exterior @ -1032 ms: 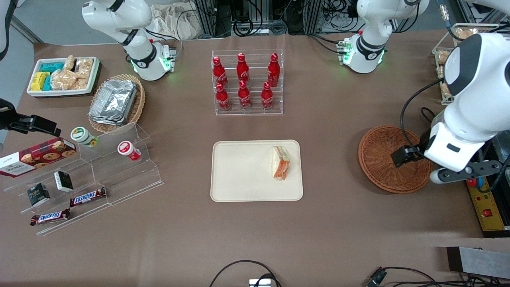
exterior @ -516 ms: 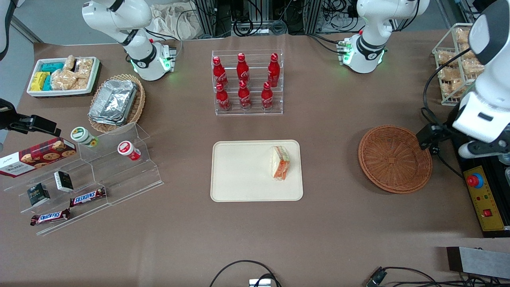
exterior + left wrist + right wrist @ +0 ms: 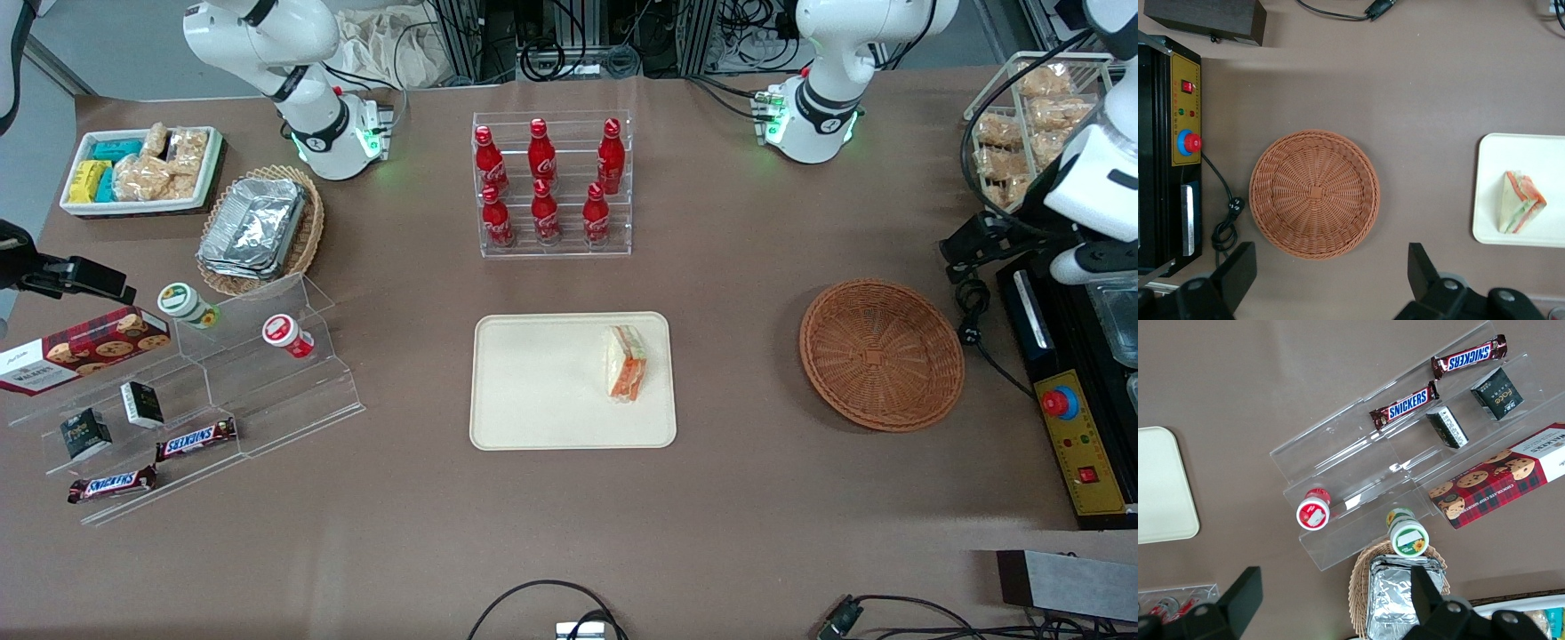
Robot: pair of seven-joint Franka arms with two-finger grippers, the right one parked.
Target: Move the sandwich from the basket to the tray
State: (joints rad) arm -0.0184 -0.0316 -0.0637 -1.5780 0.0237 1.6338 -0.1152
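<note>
The sandwich [image 3: 625, 364], a soft white wedge, lies on the smooth cream tray [image 3: 533, 391] at its edge nearest the basket [image 3: 880, 354], long axis running toward the front camera. The round woven wicker basket holds nothing. My gripper [image 3: 1328, 280] hangs high above it, its 2 fingers [image 3: 1238, 270] spread wide, empty.

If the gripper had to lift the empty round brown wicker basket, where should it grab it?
Probably the raised rim of the round reddish-brown wicker basket, from above, one finger inside and one outside: its shallow bowl is far too wide to span. The open gripper sits above the table's working-arm end, near that rim.
</note>
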